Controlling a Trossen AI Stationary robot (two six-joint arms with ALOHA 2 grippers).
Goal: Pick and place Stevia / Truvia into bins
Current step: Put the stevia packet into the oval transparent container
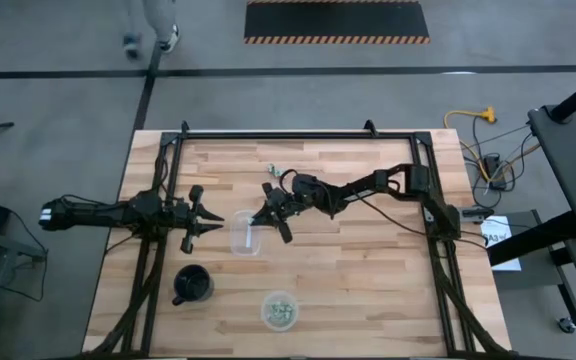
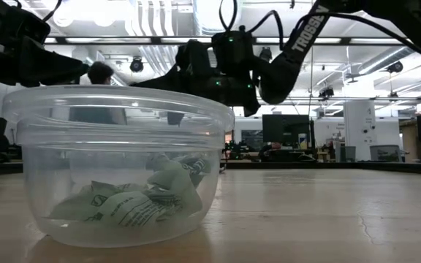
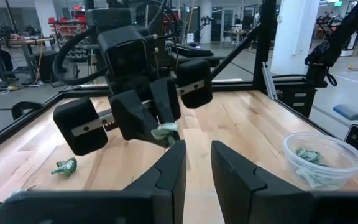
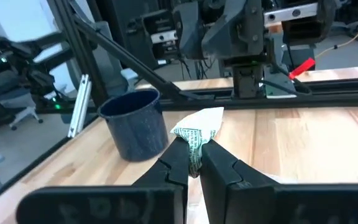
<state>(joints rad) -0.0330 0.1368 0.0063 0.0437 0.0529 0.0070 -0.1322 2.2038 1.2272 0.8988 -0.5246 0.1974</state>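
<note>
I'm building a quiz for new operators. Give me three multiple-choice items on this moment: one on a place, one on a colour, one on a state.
1. Where is the right gripper?
A. Over the square bin at mid-table
B. Over the mug
C. Off the table's edge

2. What colour is the mug?
A. White
B. Red
C. Dark blue

3. What is in the right gripper?
A. Nothing, jaws wide open
B. A packet pinched between shut fingers
C. The round bin's rim

Answers:
1 A: in the high view the right gripper hangs by the square bin, facing the left gripper.
2 C: the mug shows dark blue in the right wrist view.
3 B: the packet sticks up between the closed fingers; the round bin sits apart, near the table's front edge, holding packets.
</note>
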